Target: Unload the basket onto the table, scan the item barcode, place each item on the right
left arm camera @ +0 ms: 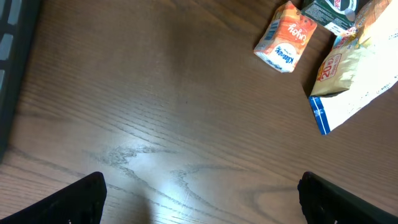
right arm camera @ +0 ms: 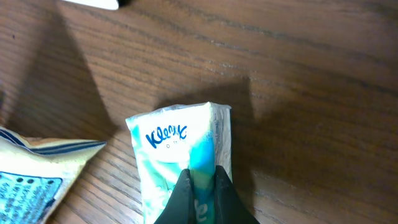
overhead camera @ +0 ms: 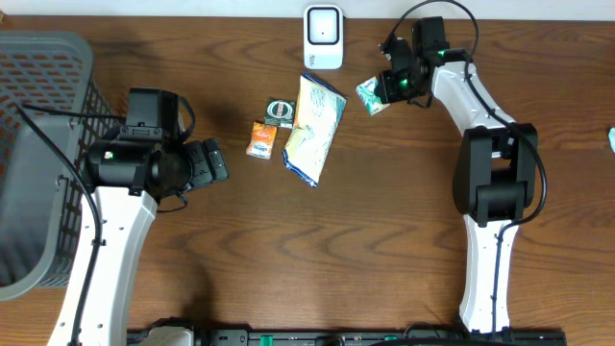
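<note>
Here the right tool (overhead camera: 392, 86) is pinching the tissue pack (overhead camera: 371, 95). In the right wrist view its two fingers (right arm camera: 183, 193) nearly meet over the pack's teal-and-white wrapper. The pack is at the far side of the counter (overhead camera: 384, 240), just right of the white scanner (overhead camera: 323, 37). I cannot tell whether it rests on the wood or is lifted. The left tool (overhead camera: 213, 161) is spread wide over bare wood and holds nothing, with the grey basket (overhead camera: 38, 144) on its outer side. Between the arms lie an orange packet (overhead camera: 260, 140), a small dark box (overhead camera: 280, 111) and a long snack bag (overhead camera: 313, 128), close together.
</note>
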